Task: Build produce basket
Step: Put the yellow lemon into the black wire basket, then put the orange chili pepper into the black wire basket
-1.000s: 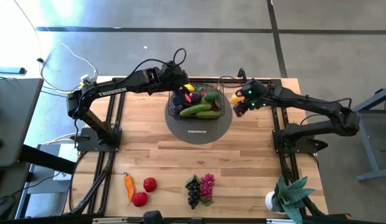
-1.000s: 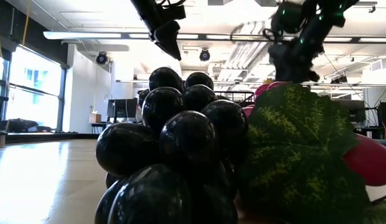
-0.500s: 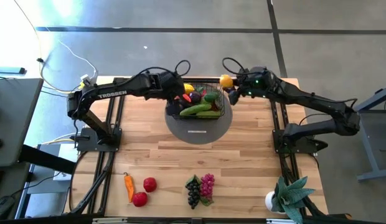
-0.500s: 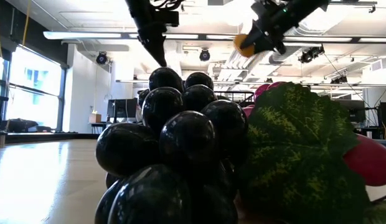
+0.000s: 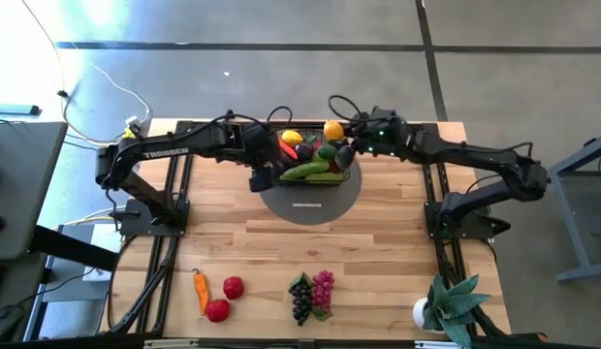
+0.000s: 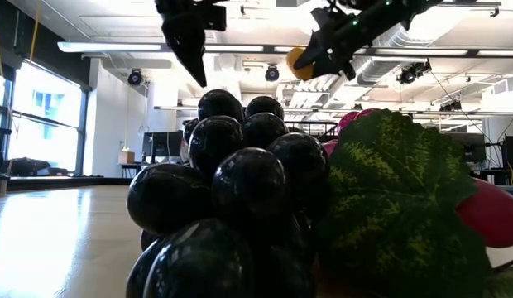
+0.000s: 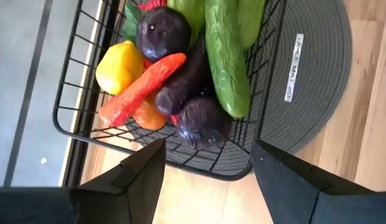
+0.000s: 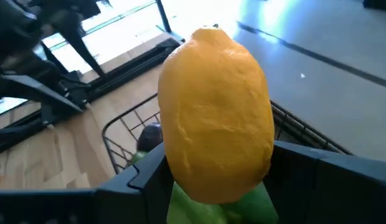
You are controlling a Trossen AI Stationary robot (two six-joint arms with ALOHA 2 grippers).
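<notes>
The black wire basket (image 5: 306,163) stands on a grey round disc (image 5: 310,202) at the far middle of the table. It holds produce: a cucumber (image 7: 225,62), eggplants (image 7: 163,31), a yellow pepper (image 7: 118,65) and an orange one (image 7: 143,84). My right gripper (image 5: 341,145) is shut on an orange-yellow lemon (image 8: 215,112) above the basket's far right corner. My left gripper (image 5: 263,181) hangs open and empty just outside the basket's near left corner (image 7: 205,180). The low view shows both high above the table, the left gripper (image 6: 193,70) and the lemon (image 6: 301,63). My right gripper pinches the lemon's lower sides (image 8: 171,163) between its two fingers (image 8: 305,171). The fingers come from the table's right, slanting slightly down. Most of the lemon sticks out past the fingers, lifted clear above the basket.
Near the front edge lie black grapes (image 5: 300,299) and purple grapes (image 5: 323,287), which fill the low view (image 6: 232,199). Left of them are an orange pepper (image 5: 201,289) and two red tomatoes (image 5: 233,287). A potted plant (image 5: 454,305) stands at the near right corner.
My right gripper has risen and gone toward the table's left, carrying the lemon from beside the basket's right side to above its far right corner, tipping up toward level. My left gripper has drawn back from over the basket toward its near left corner, tilting steeper downward.
</notes>
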